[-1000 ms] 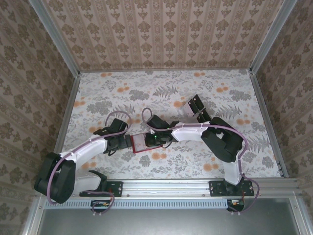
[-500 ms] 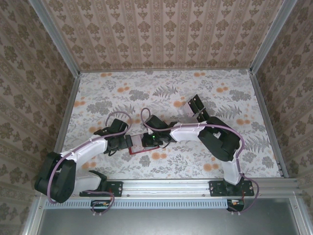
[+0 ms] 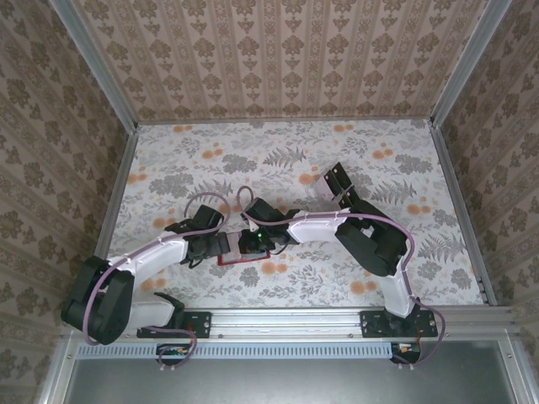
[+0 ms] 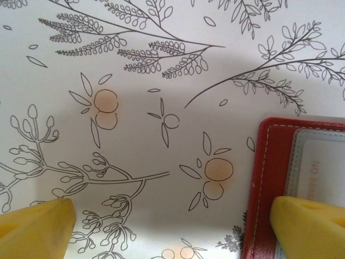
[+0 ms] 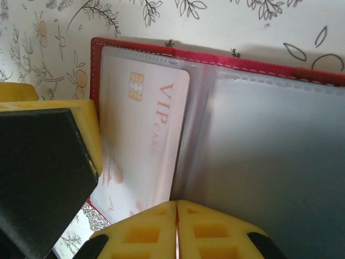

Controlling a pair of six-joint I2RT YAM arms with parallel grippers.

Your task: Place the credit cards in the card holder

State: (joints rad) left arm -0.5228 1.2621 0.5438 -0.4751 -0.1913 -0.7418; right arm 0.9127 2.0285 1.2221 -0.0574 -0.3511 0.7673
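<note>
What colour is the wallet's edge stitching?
White, on the red folding wallet; right wrist view shows best.

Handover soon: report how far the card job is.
Done: one VIP card sits in the open card holder's clear sleeve. In hand: right gripper shut over the holder, left gripper open at its edge. Left: dark cards apparently lying beyond the right arm.
</note>
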